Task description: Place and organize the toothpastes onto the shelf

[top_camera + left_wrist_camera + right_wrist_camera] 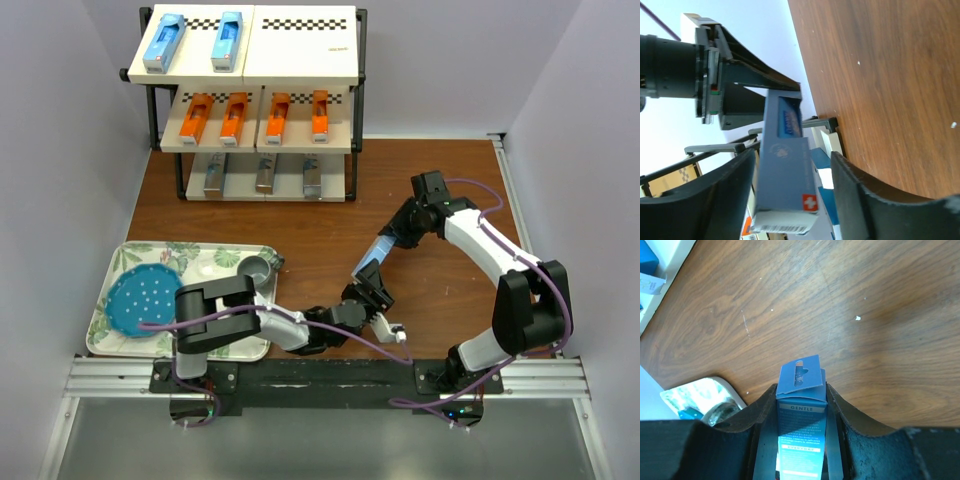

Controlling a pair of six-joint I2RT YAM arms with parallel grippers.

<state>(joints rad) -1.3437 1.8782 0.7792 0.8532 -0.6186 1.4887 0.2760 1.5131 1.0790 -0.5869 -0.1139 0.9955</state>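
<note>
A light blue toothpaste box (pixel 379 249) hangs in the air over the brown table, and my right gripper (pixel 403 233) is shut on its upper end. In the right wrist view the box (pixel 801 410) sits tight between both fingers (pixel 801 390). My left gripper (pixel 366 278) stands open around the box's lower end (pixel 785 175); a gap shows beside the right finger (pixel 865 200). On the shelf (pixel 300 40) lie two light blue boxes (pixel 163 42) on top, several orange ones (pixel 233 115) on the middle board and three dark metallic ones (pixel 265 173) below.
A leaf-patterned tray (pixel 220 262) lies at the near left with a round blue plate (pixel 142 303) and a grey cup (pixel 256 268) on it. White walls close in both sides. The left arm's links stretch low along the table's front edge.
</note>
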